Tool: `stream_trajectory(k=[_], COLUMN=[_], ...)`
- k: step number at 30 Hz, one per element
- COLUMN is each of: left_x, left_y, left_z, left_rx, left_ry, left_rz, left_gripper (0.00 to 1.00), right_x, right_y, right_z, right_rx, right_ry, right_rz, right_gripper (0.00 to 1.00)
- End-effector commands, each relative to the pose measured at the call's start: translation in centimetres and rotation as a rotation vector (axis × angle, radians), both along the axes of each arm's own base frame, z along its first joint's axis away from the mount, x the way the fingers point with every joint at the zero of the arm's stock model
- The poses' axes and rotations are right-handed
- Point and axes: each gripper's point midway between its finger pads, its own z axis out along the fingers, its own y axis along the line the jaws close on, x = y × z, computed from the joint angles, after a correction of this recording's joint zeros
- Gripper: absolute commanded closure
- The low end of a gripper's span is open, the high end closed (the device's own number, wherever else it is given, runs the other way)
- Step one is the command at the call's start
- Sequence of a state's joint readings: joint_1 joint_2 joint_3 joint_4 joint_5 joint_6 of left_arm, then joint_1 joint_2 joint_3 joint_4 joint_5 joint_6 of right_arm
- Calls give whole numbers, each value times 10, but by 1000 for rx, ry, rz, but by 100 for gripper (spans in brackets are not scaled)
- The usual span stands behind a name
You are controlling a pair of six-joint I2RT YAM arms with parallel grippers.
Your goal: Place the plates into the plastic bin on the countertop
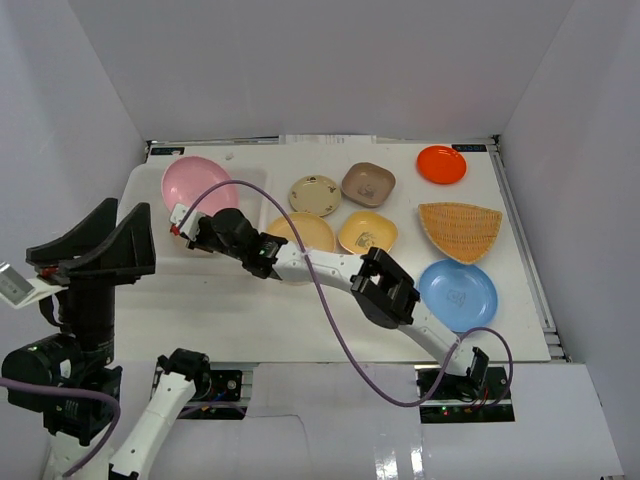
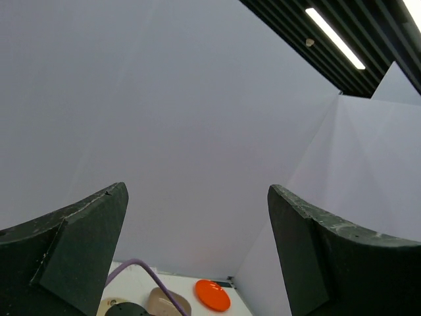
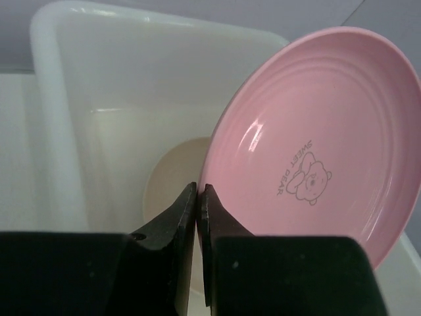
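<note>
Black right tool [image 3: 199, 192] pinches glossy, ringed pink plate [image 3: 322, 131] over translucent bin [image 3: 62, 125].

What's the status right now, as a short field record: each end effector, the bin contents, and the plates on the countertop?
right end effector: shut on the rim of the pink plate, held tilted over the plastic bin
left end effector: open, empty, raised toward the wall
in bin: one cream plate lying on the bottom
on countertop: seven, namely patterned cream plate, brown plate, orange-red plate, tan plate, yellow plate, woven fan plate, blue plate
</note>
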State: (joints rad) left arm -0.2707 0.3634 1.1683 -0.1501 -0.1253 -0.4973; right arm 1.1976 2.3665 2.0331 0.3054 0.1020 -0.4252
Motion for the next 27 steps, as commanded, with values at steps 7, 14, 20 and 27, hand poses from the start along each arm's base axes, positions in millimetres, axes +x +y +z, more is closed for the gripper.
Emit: stream_trajectory(k=[7, 14, 20, 27], left_x=[39, 57, 110, 177], left_y=[-16, -36, -89, -187], left_z=[-23, -24, -72, -229], left_rx=[62, 83, 154, 323], left_ry=[104, 170, 366, 789], left_rz=[-19, -102, -315, -635], left_gripper=[2, 2, 5, 24], right_x=[5, 1, -4, -28], right_y=[2, -48, -171, -361], right_z=[42, 127, 124, -5], right_rx=[154, 312, 371, 271], right_ry=[-3, -10, 126, 454], right_rz=[10, -22, -204, -628], right_gripper=[46, 32, 47, 54])
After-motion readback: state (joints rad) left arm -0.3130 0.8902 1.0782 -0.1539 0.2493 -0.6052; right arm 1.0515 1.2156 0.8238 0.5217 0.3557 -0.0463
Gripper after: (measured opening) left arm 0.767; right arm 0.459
